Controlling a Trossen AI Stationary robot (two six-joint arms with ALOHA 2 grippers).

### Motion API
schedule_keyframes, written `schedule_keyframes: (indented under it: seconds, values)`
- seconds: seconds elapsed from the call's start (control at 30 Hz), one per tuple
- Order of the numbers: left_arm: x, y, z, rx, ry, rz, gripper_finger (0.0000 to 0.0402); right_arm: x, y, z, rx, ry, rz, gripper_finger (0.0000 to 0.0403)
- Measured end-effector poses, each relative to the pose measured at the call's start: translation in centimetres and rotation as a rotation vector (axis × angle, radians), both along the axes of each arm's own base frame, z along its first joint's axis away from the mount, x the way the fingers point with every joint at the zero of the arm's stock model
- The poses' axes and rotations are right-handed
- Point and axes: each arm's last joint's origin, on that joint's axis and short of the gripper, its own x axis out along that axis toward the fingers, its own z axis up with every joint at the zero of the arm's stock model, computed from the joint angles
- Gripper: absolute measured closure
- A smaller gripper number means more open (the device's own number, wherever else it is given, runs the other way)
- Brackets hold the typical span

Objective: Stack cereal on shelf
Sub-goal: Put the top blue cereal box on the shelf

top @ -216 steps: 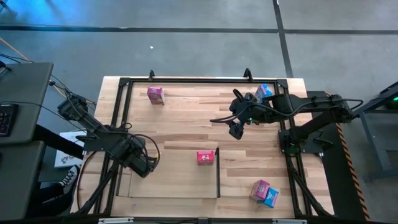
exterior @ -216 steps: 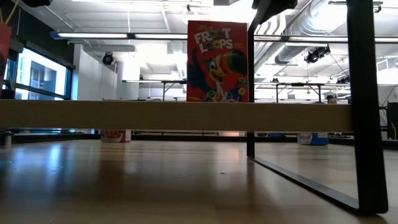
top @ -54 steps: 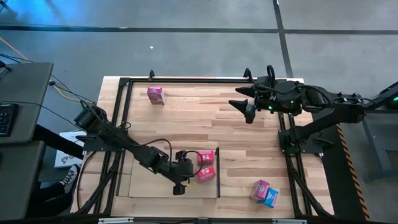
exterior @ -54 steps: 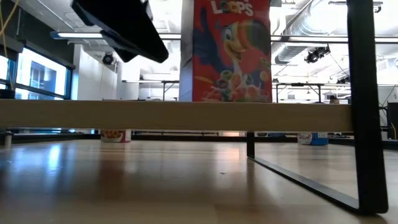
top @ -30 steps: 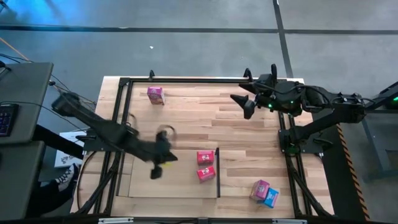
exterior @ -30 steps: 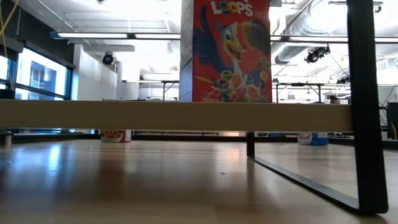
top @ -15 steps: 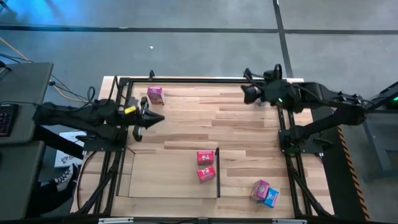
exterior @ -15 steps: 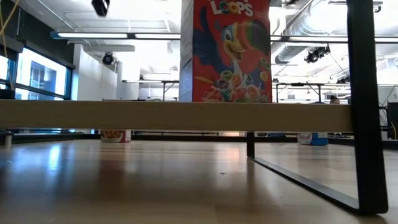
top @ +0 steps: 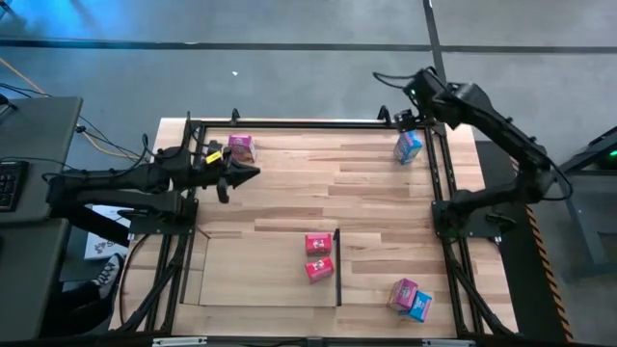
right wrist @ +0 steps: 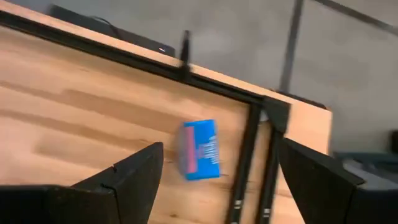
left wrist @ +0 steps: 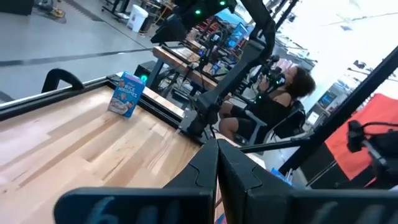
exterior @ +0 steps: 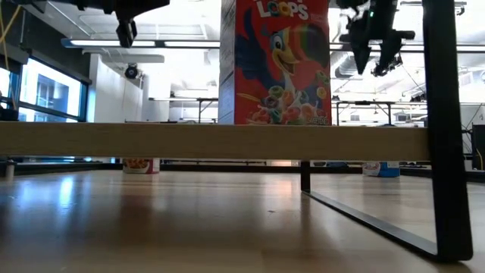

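High view: right gripper (top: pixel 409 118), fingers spread, is hovering over the small light-blue cardboard cereal box (top: pixel 408 146), probably light and crushable, best pinched across its narrow faces; left gripper (top: pixel 253 173) is closed on nothing.

"LOOPS" is read on a red cereal box (exterior: pixel 276 62) standing on the shelf (exterior: pixel 212 141). Print on the other boxes cannot be made out.

Six cereal boxes: two pink (top: pixel 241 146) (top: pixel 403 292) (top: pixel 319 269), two red (top: pixel 318 244), two blue (top: pixel 408 146) (top: pixel 420 306). One shelf (top: pixel 260 275).
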Motion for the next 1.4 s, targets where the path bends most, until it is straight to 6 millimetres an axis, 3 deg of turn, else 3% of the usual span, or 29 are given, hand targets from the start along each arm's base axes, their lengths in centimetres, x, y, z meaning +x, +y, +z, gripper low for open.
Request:
schedule_keyframes:
  seconds: [0.13, 0.27, 0.37, 0.53, 0.8, 1.13, 1.4]
  values:
    - [0.0, 0.2, 0.0, -0.012, -0.001, 0.018, 0.0401, 0.2, -2.4, -3.2, 0.046, -0.022, 0.022, 0.01]
    - [-0.1, 0.5, 0.0, -0.01, -0.001, 0.035, 0.0401, -0.7, -3.4, -7.7, 0.133, -0.037, 0.014, 0.01]
    - [-0.2, 0.7, 0.1, -0.002, -0.004, 0.049, 0.0401, -1.2, -4.1, -9.4, 0.141, -0.083, -0.02, 0.01]
    - [-0.2, 0.9, 0.1, 0.0, -0.003, 0.062, 0.0401, -1.3, -4.5, -10.6, 0.074, -0.034, -0.035, 0.01]
    - [-0.2, 1.0, 0.1, -0.007, -0.005, 0.072, 0.0401, -1.8, -4.0, -13.5, 0.118, 0.008, -0.046, 0.01]
    - [-0.2, 1.0, 0.1, -0.015, -0.007, 0.072, 0.0401, -2.1, -3.4, -16.9, 0.183, -0.068, -0.015, 0.0101]
    - [-0.2, 1.1, 0.1, -0.033, -0.011, 0.083, 0.0401, -2.0, -3.5, -17.2, 0.163, -0.08, -0.012, 0.0157]
